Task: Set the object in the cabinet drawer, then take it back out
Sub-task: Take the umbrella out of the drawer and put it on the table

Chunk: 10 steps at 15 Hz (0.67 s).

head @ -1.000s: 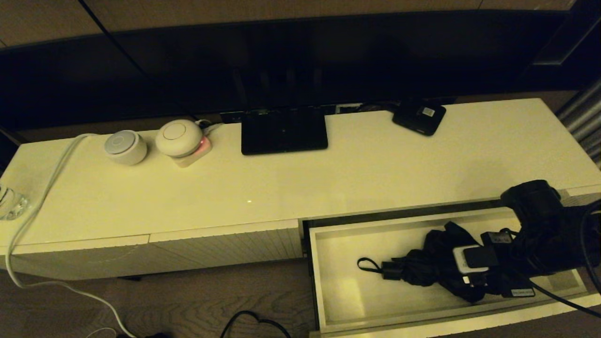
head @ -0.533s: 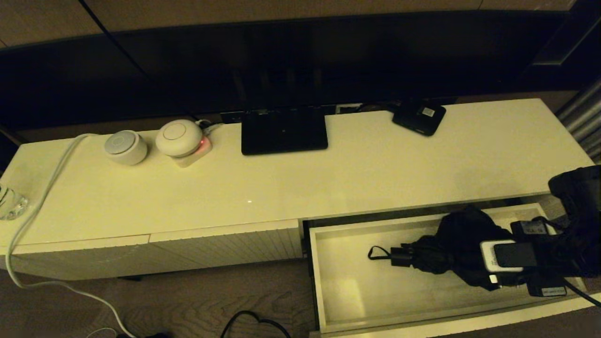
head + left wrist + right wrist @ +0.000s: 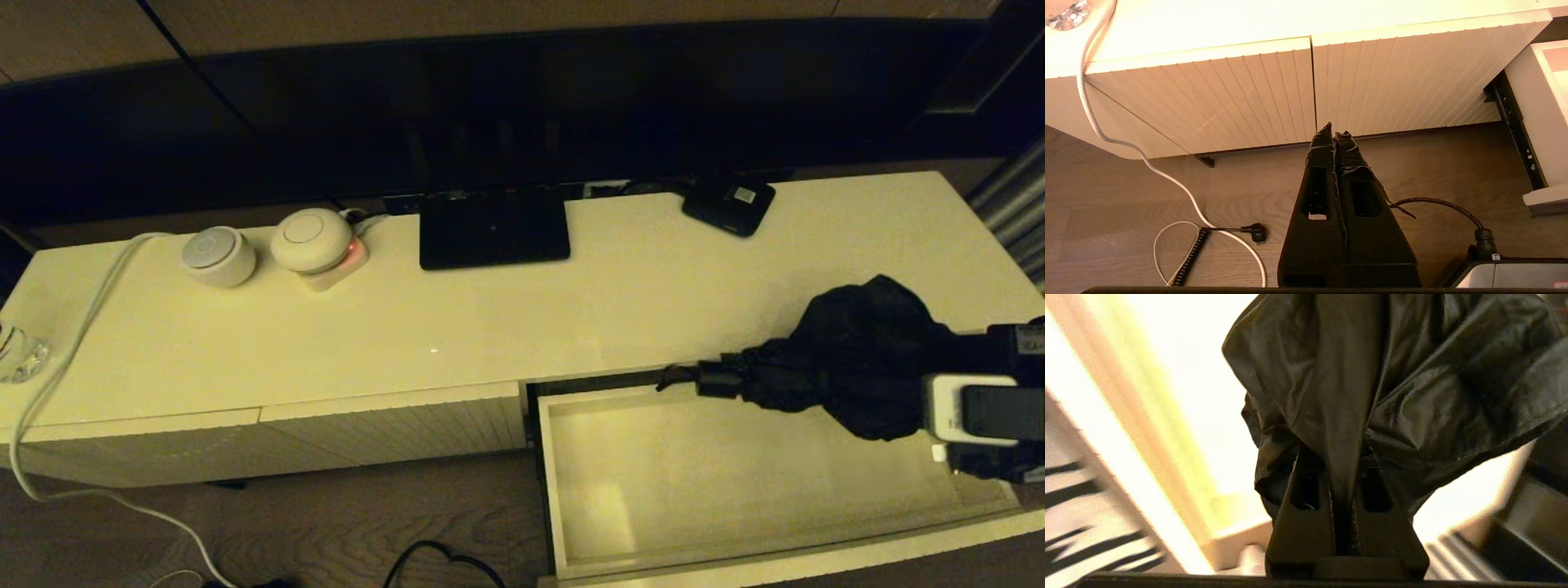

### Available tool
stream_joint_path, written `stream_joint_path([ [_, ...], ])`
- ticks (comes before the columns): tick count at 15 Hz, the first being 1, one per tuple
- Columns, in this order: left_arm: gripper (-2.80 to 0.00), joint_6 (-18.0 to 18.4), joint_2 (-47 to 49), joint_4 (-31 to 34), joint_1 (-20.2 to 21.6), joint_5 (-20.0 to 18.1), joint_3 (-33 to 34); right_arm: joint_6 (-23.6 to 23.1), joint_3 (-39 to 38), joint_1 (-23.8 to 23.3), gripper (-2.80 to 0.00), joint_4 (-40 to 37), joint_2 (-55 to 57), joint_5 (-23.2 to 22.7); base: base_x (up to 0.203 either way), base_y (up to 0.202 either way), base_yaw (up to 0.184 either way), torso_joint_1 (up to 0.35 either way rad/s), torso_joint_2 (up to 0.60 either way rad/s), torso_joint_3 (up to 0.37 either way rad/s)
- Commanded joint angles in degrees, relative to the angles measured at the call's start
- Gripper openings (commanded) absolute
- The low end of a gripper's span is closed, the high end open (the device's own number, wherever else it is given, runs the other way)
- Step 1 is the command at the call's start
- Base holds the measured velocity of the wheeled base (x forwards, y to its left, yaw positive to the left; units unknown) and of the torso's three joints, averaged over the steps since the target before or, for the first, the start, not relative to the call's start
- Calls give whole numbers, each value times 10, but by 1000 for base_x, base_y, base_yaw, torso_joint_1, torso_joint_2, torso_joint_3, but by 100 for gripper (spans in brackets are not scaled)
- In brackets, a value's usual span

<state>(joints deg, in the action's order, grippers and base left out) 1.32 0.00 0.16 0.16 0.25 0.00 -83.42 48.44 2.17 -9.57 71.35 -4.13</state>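
The black compact umbrella [image 3: 849, 371] hangs in the air over the back right of the open cabinet drawer [image 3: 549, 490], its short handle [image 3: 717, 380] pointing left above the drawer's rear edge. My right gripper [image 3: 913, 408] is shut on the bunched fabric at the umbrella's right end. In the right wrist view the fingers [image 3: 1306, 506] pinch a fold of the umbrella [image 3: 1412, 375]. The drawer's cream floor is bare. My left gripper [image 3: 1334, 132] is shut on nothing, parked low in front of the ribbed cabinet panels [image 3: 1249, 94].
On the cabinet top stand a flat black box with a white label [image 3: 728, 204], a black screen foot [image 3: 494, 229], two round white devices [image 3: 219, 255] [image 3: 312, 238] and a white cable [image 3: 82, 327]. Cables lie on the wooden floor [image 3: 1167, 183].
My right gripper has lifted the umbrella from the drawer floor, up and to the right. The drawer now holds nothing. The left arm has not moved.
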Motion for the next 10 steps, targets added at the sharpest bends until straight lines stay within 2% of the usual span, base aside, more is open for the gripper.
stream_joint_path([
  [1, -280, 0, 0, 0, 0, 0, 2, -4, 41, -1, -280, 3, -19, 0, 0, 0, 0, 0, 0, 0],
  [5, -280, 0, 0, 0, 0, 0, 2, -5, 94, -4, -280, 37, 40, 2, 0, 0, 0, 0, 0, 0],
  [10, -280, 0, 0, 0, 0, 0, 2, -12, 110, -6, -280, 149, 138, 4, 0, 0, 0, 0, 0, 0],
])
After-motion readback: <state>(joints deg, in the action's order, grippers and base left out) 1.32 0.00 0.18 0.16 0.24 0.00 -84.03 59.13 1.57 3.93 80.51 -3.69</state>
